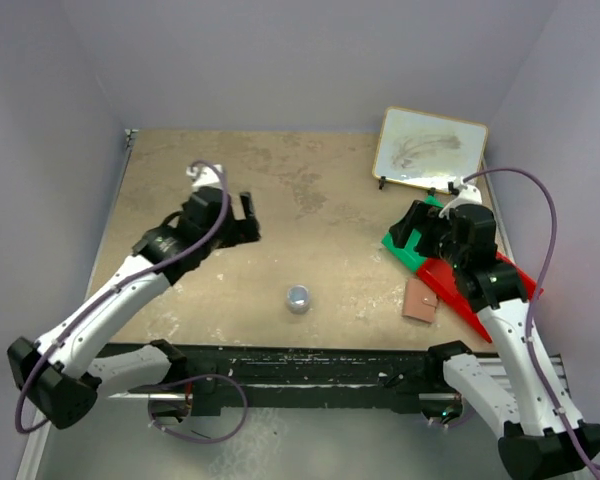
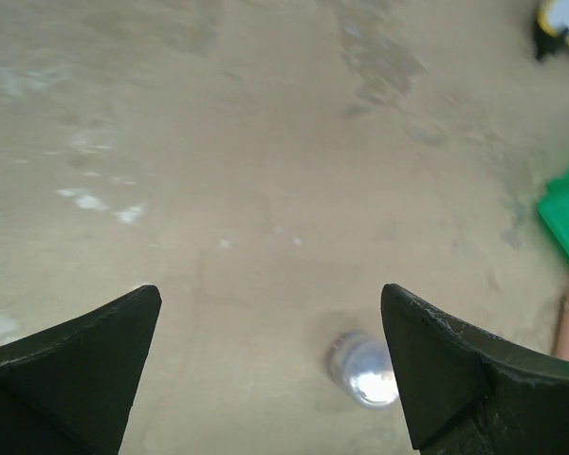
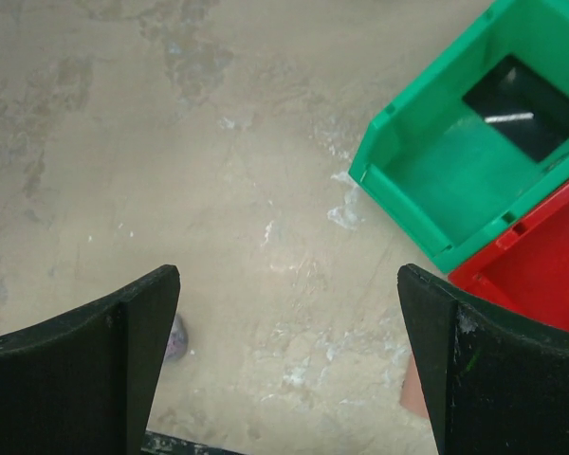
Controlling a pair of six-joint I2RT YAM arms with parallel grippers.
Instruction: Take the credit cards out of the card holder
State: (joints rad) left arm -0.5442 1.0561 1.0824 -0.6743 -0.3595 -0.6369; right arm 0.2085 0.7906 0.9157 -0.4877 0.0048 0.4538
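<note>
The left arm's black two-finger gripper (image 1: 242, 215) is hovering over the mottled tan table (image 1: 320, 190), left of centre. Its jaws are standing wide apart and gripping nothing. A small round silvery object (image 1: 298, 298) is sitting near the front edge and needs avoiding.

Further right, the small tan-pink leather-like card holder (image 1: 419, 299) is lying flat and apparently folded shut, just beside the red plastic bin (image 1: 465, 300). No credit cards are showing outside it.

The right arm's black gripper (image 3: 289, 275) is hanging above the green plastic bin (image 3: 436, 171), jaws likewise spread wide and empty. A framed whiteboard (image 1: 430, 148) is leaning behind.

The step in hand looks like reaching for the holder. The right gripper is nearer, so it should probably be coming down on the holder's free edge, away from the red bin. The left should be crossing over to pin or unfold it before any card is pulled.
</note>
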